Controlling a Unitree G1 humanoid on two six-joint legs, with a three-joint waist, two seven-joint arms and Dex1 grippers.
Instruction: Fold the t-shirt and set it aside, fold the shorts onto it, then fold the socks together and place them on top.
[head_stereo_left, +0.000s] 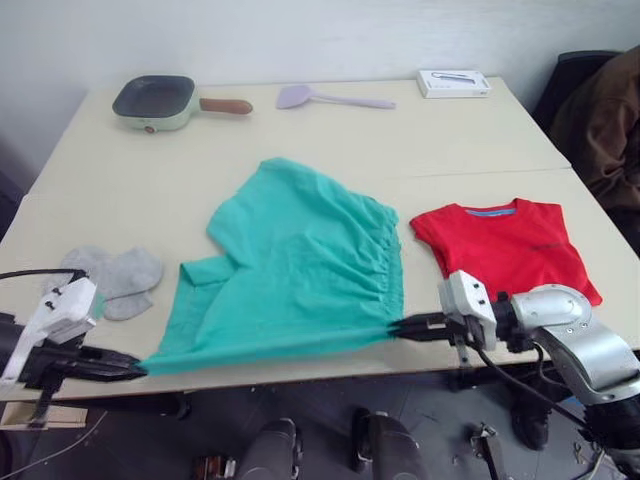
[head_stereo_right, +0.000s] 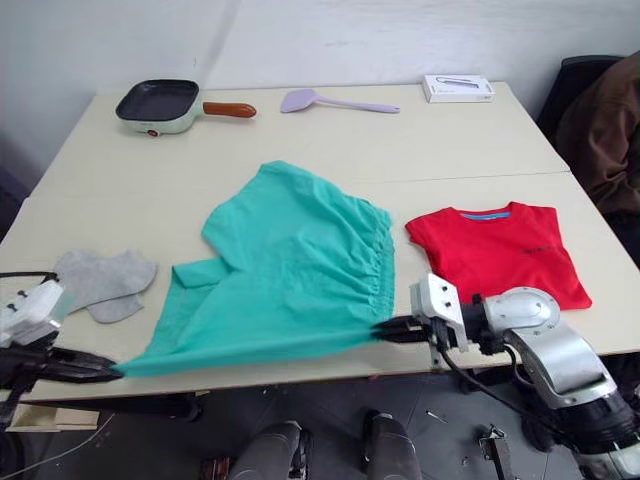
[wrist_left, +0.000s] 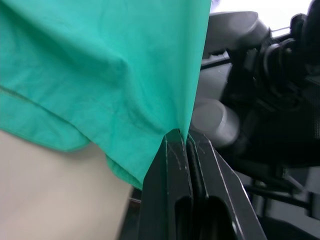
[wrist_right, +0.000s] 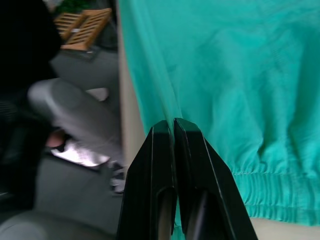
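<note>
The teal shorts (head_stereo_left: 300, 265) lie spread across the middle of the table, their near edge pulled taut between my two grippers close to the table's front edge. My left gripper (head_stereo_left: 135, 370) is shut on the shorts' near left corner (wrist_left: 182, 127). My right gripper (head_stereo_left: 395, 327) is shut on the near corner by the gathered waistband (wrist_right: 172, 117). The red t-shirt (head_stereo_left: 505, 245) lies folded flat on the table to the right of the shorts. Two grey socks (head_stereo_left: 115, 275) lie overlapping at the table's left side.
At the back of the table (head_stereo_left: 330, 130) stand a small green pan (head_stereo_left: 160, 100) with a wooden handle, a lilac spatula (head_stereo_left: 320, 98) and a white box (head_stereo_left: 453, 82). A dark chair with brown cloth (head_stereo_left: 605, 120) stands beyond the right edge.
</note>
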